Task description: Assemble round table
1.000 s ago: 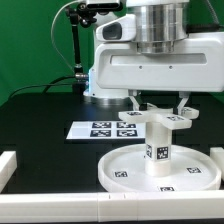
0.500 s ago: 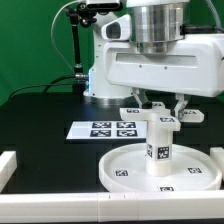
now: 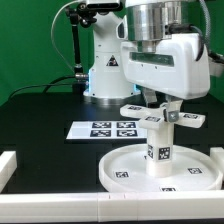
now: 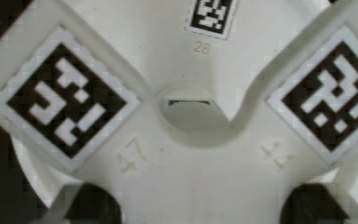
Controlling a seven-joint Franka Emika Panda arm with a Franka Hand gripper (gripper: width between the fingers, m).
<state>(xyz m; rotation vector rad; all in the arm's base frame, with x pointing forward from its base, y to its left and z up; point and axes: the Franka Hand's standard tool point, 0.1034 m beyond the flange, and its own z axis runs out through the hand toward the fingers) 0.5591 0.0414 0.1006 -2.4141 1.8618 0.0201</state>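
While cross-shaped base (image 3: 158, 114) sits on top of leg (image 3: 159, 146), step in hand looks like screwing base onto leg. Leg upright at centre of round disc (image 3: 128, 168), near right. Gripper (image 3: 160, 108) fingers clamped on base. Next: likely regrip, keep base level. Marker board (image 3: 105, 129) left of leg, apart, no obstruction.

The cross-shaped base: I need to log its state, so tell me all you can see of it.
The cross-shaped base is white plastic with flat arms carrying black-and-white square tags. It sits level on top of the upright cylinder leg, which stands on the round disc. The tool reaches it from above; the fingers clamp it.
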